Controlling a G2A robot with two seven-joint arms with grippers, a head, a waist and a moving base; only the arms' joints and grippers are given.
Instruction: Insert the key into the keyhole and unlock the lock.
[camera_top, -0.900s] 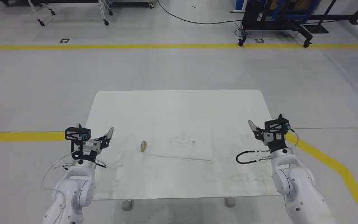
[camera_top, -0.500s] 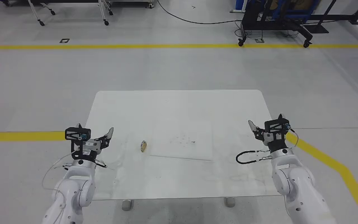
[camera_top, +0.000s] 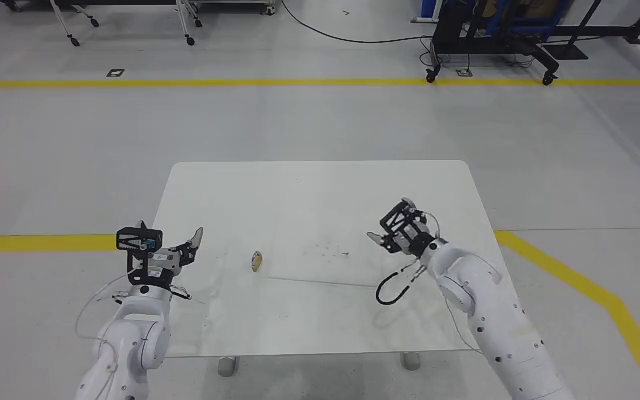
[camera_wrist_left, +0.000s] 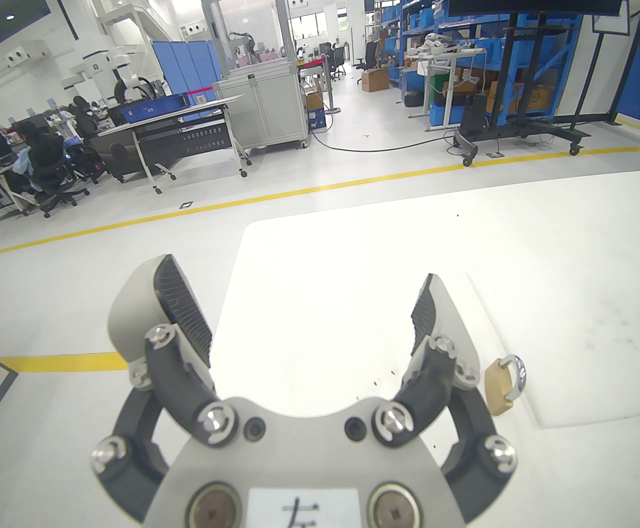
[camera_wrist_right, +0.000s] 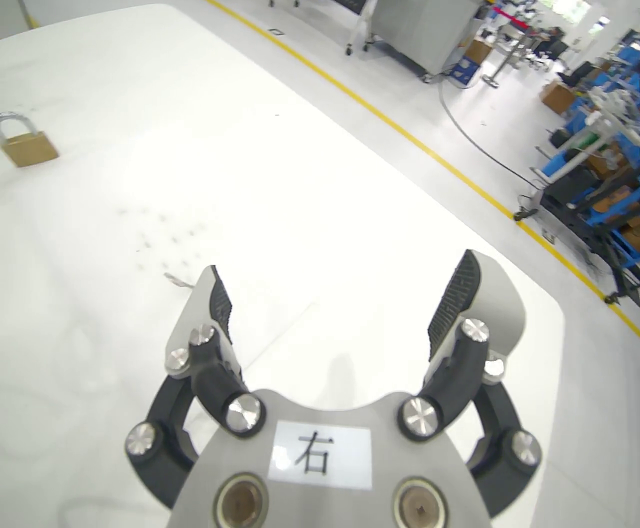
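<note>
A brass padlock (camera_top: 258, 261) with a silver shackle lies on the white table (camera_top: 250, 190), just off the left edge of a thin white mat (camera_top: 330, 270). My left wrist view has the padlock (camera_wrist_left: 502, 385) beside its own finger, and it appears far off as the padlock (camera_wrist_right: 27, 145) in the right wrist view. A small silver key (camera_top: 343, 253) lies on the mat; the key (camera_wrist_right: 175, 281) sits close to one right fingertip. My left gripper (camera_top: 168, 243) (camera_wrist_left: 300, 300) stands open at the table's left edge. My right gripper (camera_top: 385, 222) (camera_wrist_right: 340, 280) hangs open over the mat's right part, holding nothing.
A black cable loop (camera_top: 390, 290) hangs from the right arm over the table's front. Faint dark specks (camera_wrist_right: 165, 230) mark the mat. Yellow floor lines (camera_top: 300, 82) run around the table, and wheeled stands (camera_top: 490, 50) are far behind.
My right arm has swung in from the table's right edge to above the mat near the key. The left arm, padlock and key have not moved.
</note>
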